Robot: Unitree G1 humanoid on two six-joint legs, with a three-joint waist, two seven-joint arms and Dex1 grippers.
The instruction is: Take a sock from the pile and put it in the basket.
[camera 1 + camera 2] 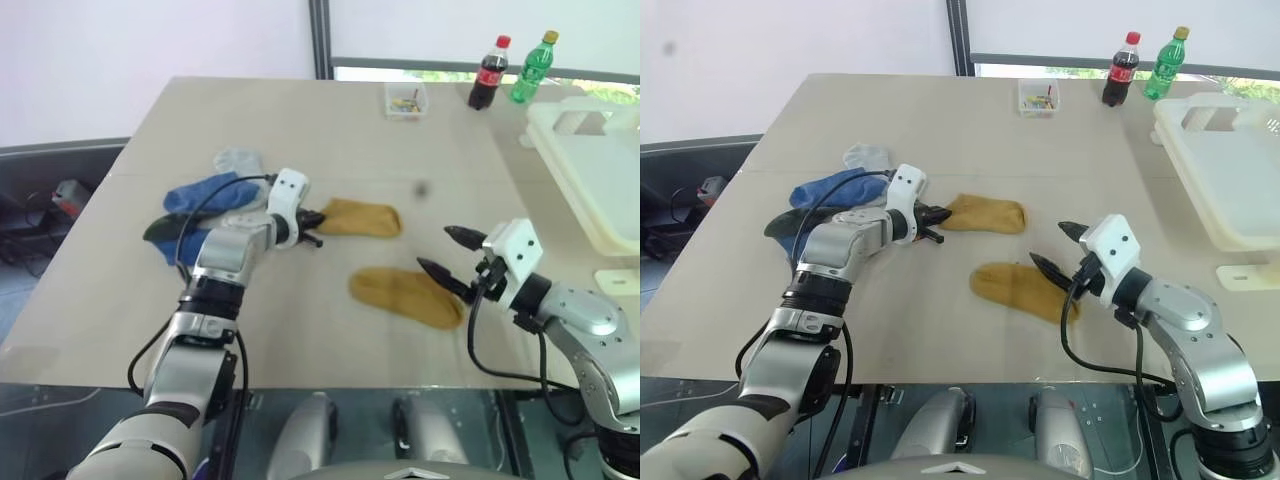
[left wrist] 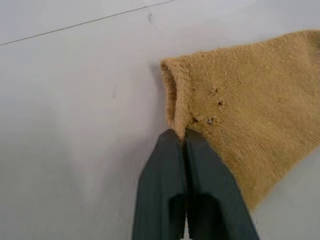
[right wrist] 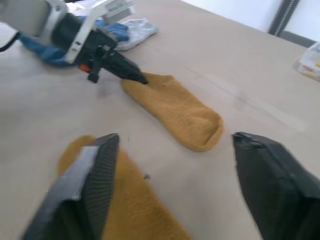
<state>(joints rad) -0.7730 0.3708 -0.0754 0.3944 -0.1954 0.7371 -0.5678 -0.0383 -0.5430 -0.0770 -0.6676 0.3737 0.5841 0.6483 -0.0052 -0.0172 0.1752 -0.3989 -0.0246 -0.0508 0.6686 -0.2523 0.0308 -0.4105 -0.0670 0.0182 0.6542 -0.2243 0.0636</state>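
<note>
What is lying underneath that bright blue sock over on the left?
A dark green-black sock pokes out from under the blue sock, on the table. A pale grey sock lies just behind it. How far the dark one reaches underneath is covered.

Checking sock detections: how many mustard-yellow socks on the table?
2. One mustard sock lies mid-table, its edge pinched by the shut left gripper. The other lies nearer, beside the open right gripper. The pile may hide more.
</note>
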